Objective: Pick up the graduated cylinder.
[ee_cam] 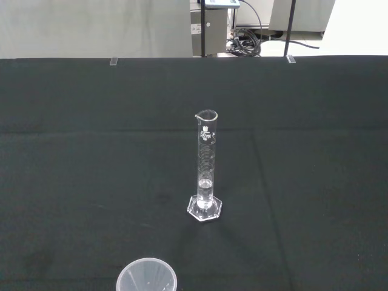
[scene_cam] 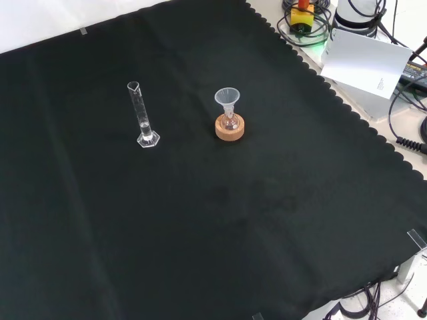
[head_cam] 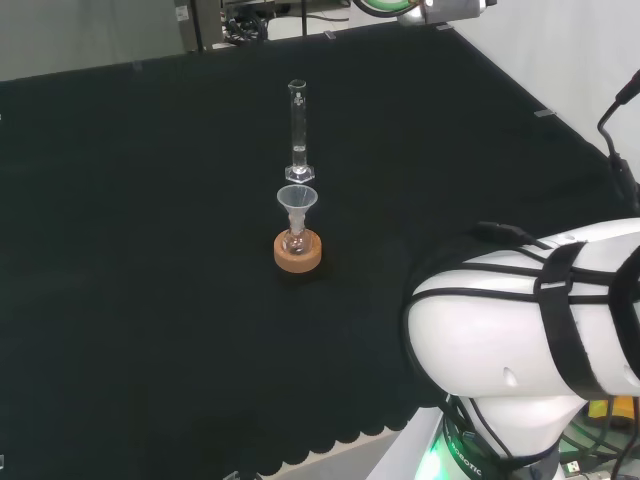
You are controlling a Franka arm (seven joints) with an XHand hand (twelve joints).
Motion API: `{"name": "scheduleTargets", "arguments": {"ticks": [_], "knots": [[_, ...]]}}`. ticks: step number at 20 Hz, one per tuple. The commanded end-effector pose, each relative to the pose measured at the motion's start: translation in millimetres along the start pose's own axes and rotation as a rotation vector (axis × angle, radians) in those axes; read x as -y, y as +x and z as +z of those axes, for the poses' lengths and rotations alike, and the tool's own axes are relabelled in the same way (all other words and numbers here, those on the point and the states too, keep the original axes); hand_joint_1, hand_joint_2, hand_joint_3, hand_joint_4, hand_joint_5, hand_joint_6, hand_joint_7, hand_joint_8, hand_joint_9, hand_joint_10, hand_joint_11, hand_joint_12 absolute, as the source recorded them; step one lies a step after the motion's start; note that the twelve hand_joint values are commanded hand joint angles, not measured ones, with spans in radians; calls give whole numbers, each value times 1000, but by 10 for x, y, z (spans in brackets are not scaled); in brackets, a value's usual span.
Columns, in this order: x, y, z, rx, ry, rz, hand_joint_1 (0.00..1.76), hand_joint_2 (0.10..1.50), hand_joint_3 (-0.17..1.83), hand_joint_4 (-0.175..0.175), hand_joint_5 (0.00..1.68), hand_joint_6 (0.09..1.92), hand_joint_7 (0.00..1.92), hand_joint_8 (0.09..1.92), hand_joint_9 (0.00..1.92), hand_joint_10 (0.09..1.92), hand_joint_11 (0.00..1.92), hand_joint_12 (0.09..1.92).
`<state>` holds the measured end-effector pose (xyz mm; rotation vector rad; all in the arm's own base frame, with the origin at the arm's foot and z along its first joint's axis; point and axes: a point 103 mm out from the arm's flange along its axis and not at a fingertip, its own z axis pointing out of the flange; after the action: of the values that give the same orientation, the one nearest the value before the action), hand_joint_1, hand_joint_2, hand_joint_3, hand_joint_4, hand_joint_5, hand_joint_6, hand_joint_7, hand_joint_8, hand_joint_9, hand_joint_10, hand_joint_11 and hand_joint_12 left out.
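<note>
**Cylinder upright on the cloth, untouched**

Graduated cylinder (head_cam: 298, 130) stands upright on the black cloth (head_cam: 130, 250), on its own clear hexagonal foot. Nothing touches it. Head view: it sits at about 12 o'clock from the cork ring stand (head_cam: 298, 251), near it but apart, a strip of bare cloth between foot and ring. Front view: the same cylinder (scene_cam: 142, 115) lies at about 9 o'clock from the cork ring (scene_cam: 230, 129), the two plainly separate.

On the cork ring: a small clear flask (scene_cam: 230, 122), a clear funnel (scene_cam: 227, 99) seated in its neck, mouth up. Whether the flask holds anything, cannot tell.

Wrist view: cylinder (ee_cam: 205, 167) close to centre frame, pouring lip at the rim, graduation marks down the tube, tube looks clear along its height. The round funnel rim (ee_cam: 147, 276) lies between camera and cylinder, well short of the foot.

Arm: large white link (head_cam: 530, 310) with black straps at about 4 o'clock in the head view, off to the side of the glassware and well apart from it. State of the fingers: cannot tell from any view.

Front view, at about 1 o'clock past the scalloped cloth edge: a white card (scene_cam: 367, 61) and coiled cables (scene_cam: 303, 27).
</note>
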<state>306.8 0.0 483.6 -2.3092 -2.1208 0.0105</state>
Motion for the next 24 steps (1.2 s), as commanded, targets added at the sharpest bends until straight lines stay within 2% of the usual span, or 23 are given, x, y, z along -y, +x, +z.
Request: {"name": "scheduleTargets", "arguments": {"ticks": [1,4,11,19,24], "knots": [[-5,-5,0,7,-8,1,290,1303,-40,-34,202,155,57,440,490,87,134,1365],[-21,-26,-1,6,-10,4,173,1365,-12,-26,182,87,5,381,433,87,96,1383],[-100,-93,86,-5,1,20,162,1372,-8,-26,186,87,0,375,426,87,92,1385],[-319,-236,459,-23,29,65,178,1368,-10,-29,199,87,0,385,435,87,93,1384],[-610,-373,764,-39,51,78,187,1366,-11,-32,210,87,4,401,445,87,95,1385]]}}
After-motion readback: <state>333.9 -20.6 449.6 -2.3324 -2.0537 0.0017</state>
